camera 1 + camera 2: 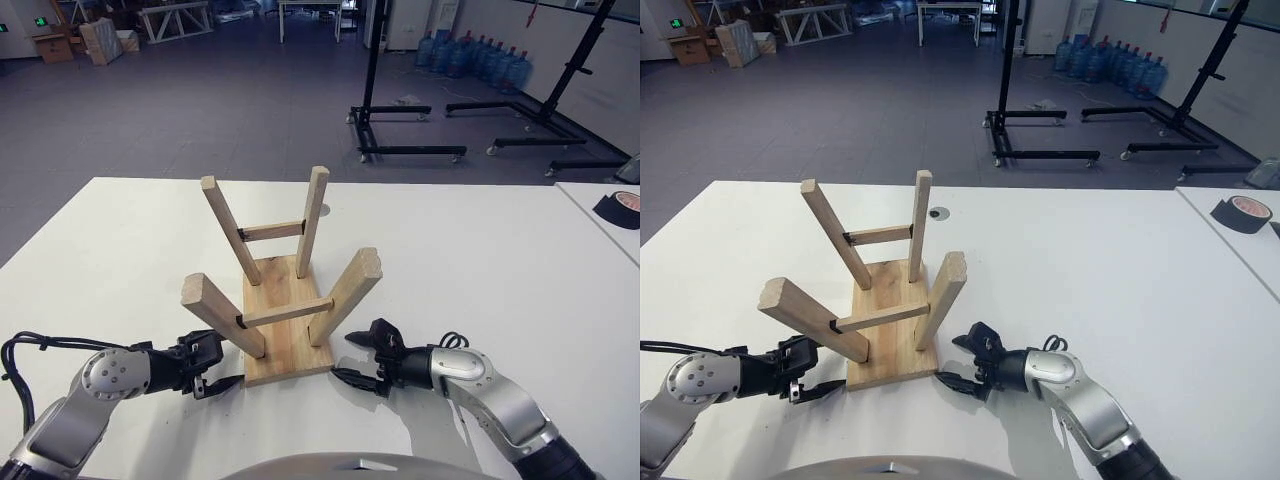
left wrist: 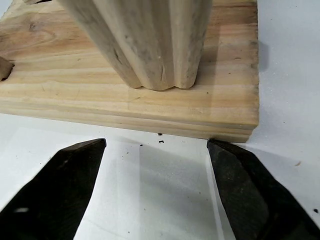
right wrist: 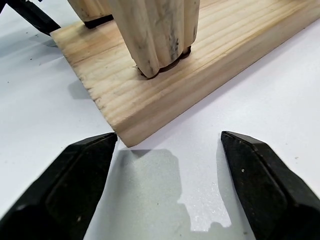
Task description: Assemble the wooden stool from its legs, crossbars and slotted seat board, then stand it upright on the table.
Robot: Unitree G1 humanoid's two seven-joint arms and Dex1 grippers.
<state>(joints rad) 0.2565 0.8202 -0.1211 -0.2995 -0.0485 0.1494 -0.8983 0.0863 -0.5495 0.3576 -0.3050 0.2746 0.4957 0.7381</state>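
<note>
Now left tool (image 1: 228,365) and right tool (image 1: 341,357) gape apart, flanking the upturned stool (image 1: 283,290).

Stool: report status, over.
Left gripper, right gripper open, at near corners of seat board. Stool assembled, upside down, legs up. Tape roll far right, out of the way.

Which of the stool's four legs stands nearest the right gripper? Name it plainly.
The near right leg, rising from the seat board's corner just ahead of the right gripper and leaning rightward; the other three stand farther back or to the left.
</note>
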